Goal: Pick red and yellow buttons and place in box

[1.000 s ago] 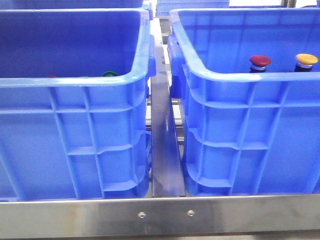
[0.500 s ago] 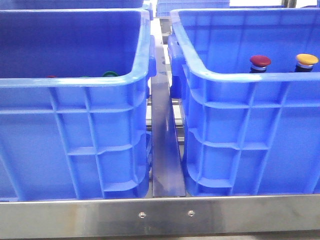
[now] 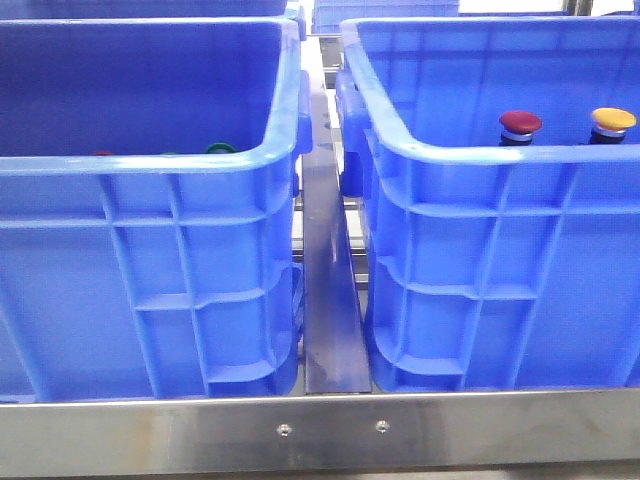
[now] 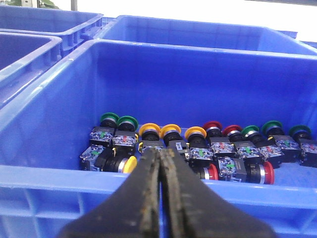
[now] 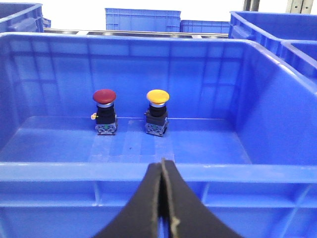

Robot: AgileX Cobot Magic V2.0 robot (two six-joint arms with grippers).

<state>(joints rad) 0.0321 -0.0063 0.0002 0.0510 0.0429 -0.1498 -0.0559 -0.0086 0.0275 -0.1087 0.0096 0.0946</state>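
A dark red button point(image 3: 520, 122) and a yellow button point(image 3: 613, 118) stand upright side by side on the floor of the right blue box point(image 3: 480, 150). In the right wrist view the red button point(image 5: 104, 96) and the yellow button point(image 5: 158, 96) sit near the far wall of the box point(image 5: 74, 171). My right gripper point(image 5: 162, 162) is shut and empty, just outside the box's near rim. My left gripper point(image 4: 161, 153) is also shut and empty, at the near rim of the left twin crate point(image 4: 59, 181). Neither gripper shows in the front view.
The left crate point(image 3: 150, 162) holds several green, yellow and red buttons point(image 4: 198, 144) in a row and lying loose; a green cap point(image 3: 220, 148) peeks over its rim. A metal rail point(image 3: 330, 300) runs between the crates. More blue crates point(image 5: 141, 20) stand behind.
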